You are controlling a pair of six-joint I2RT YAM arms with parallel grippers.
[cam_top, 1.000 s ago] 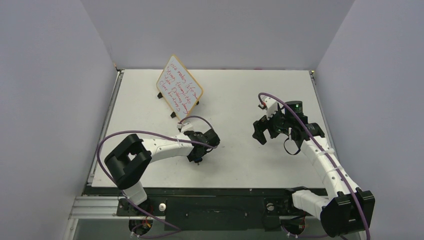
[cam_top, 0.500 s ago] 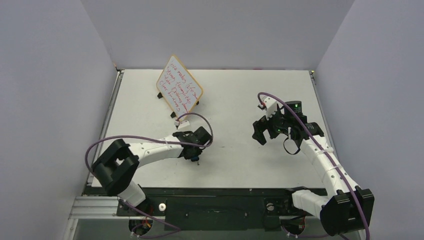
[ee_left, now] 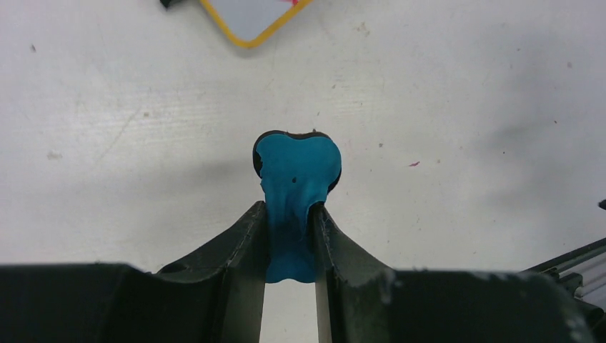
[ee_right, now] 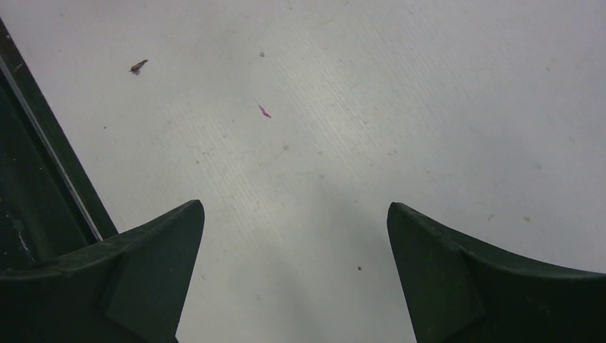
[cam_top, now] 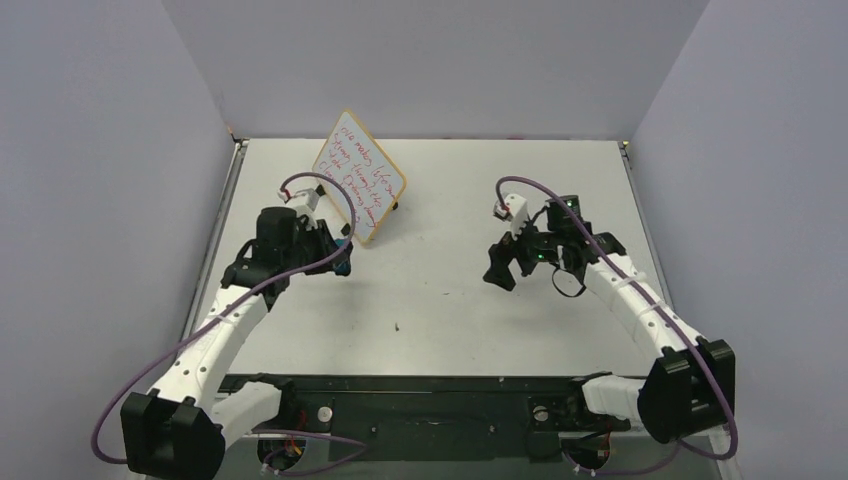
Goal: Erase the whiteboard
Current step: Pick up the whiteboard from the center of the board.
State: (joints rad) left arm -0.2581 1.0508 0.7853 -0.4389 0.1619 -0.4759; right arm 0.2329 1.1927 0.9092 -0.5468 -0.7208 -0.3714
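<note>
Pinching a blue eraser (ee_left: 296, 179), left gripper (ee_left: 291, 212) sits beside the whiteboard (cam_top: 358, 175) corner; right gripper (ee_right: 296, 214) wide.

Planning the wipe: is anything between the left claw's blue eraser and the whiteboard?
Nothing visible. The left claw grips the blue eraser just short of the whiteboard corner; only table surface lies between them.

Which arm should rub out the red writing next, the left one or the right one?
Probably the left. The left gripper pinches the blue eraser and sits right beside the whiteboard. The right gripper is open, holds nothing, and is farther from the board.
</note>
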